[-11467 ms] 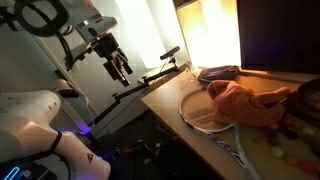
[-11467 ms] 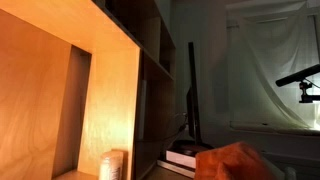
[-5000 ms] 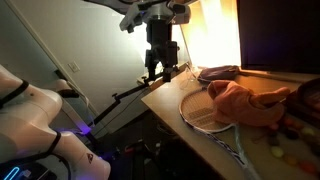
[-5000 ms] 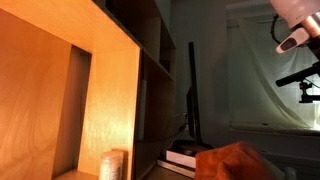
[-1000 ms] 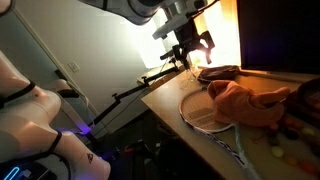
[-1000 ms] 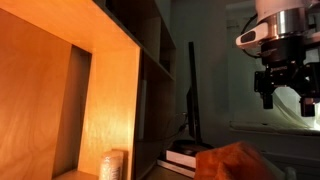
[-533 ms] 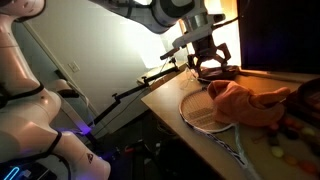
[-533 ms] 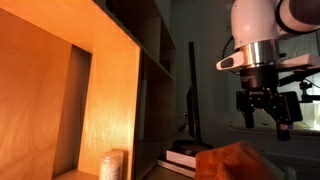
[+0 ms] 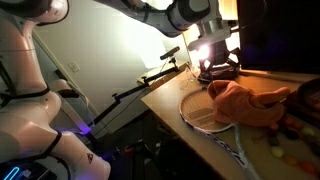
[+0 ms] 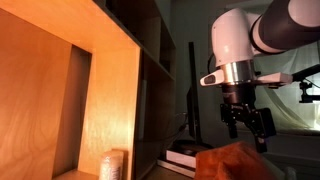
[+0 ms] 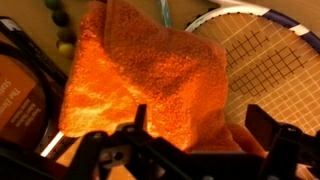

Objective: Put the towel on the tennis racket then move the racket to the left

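An orange towel [image 9: 243, 99] lies bunched on the head of a tennis racket [image 9: 200, 113] on the wooden table; it also shows in an exterior view [image 10: 237, 162] and fills the wrist view [image 11: 145, 75]. The racket's strung head [image 11: 265, 55] shows at the upper right of the wrist view. My gripper [image 9: 217, 70] hovers just above the towel's far end with its fingers open and empty; it also shows in an exterior view [image 10: 251, 128] and in the wrist view [image 11: 200, 125], one finger on each side of the towel's edge.
The wooden table [image 9: 165, 100] has its edge towards the robot base. A dark flat object [image 9: 218, 72] lies behind the racket. Small balls [image 11: 62, 28] lie by the towel. A wooden shelf unit [image 10: 90, 90] and a stack of books [image 10: 182, 158] stand nearby.
My gripper has swung from far off the table across and down over the towel's far end. Towel and racket have not moved.
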Robot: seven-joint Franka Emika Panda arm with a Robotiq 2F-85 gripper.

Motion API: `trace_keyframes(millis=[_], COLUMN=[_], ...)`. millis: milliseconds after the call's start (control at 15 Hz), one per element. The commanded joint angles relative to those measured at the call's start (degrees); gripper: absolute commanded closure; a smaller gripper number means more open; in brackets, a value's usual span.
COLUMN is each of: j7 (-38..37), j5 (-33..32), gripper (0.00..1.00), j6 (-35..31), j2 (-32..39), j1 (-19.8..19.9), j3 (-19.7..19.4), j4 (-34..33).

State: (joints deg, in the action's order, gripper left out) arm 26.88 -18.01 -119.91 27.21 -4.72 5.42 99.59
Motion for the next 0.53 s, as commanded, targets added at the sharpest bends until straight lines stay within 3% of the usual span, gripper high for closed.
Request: trace_keyframes(millis=[0,467], j7=[3.2,5.7], j5=[0.1,-0.8], gripper=[0.00,0.00], j6=[3.9,9.4], j2=[5.4,11.7], j1=[0.7,0.5], j3=[-0.1,-0.4], j4=[-7.3,-15.2])
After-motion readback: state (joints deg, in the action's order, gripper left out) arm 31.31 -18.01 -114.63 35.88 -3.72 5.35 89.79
